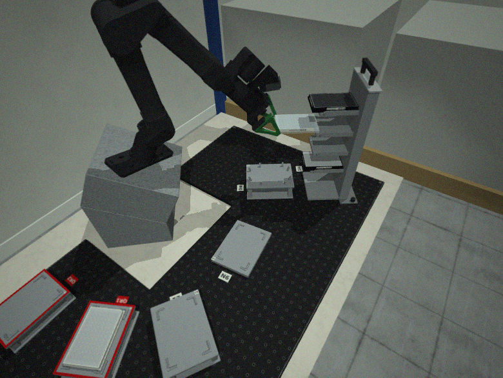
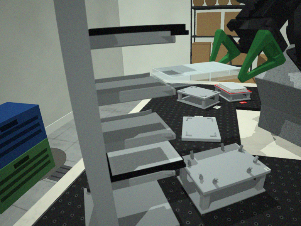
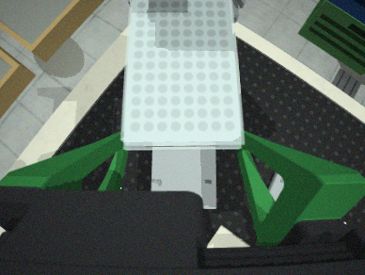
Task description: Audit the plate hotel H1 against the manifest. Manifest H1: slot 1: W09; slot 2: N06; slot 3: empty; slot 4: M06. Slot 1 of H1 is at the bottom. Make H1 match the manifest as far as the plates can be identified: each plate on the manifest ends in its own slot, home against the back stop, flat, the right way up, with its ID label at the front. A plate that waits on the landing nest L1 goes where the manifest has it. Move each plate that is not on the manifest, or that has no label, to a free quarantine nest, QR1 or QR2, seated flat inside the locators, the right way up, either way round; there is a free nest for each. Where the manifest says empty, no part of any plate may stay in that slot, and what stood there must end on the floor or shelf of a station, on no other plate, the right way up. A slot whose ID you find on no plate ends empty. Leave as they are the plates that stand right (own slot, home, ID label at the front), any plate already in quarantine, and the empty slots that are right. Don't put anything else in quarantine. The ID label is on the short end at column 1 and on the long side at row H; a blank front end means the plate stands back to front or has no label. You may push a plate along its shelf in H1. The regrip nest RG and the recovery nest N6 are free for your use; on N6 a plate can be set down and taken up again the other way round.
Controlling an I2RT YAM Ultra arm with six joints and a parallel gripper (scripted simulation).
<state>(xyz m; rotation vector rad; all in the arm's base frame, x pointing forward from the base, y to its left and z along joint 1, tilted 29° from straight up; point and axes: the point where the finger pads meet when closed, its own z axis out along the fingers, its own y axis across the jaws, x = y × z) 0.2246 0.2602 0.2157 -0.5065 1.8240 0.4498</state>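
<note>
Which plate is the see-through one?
The clear plate between the green gripper fingers, sticking out from the hotel's third shelf. The plates on the top and low shelves are black.
</note>
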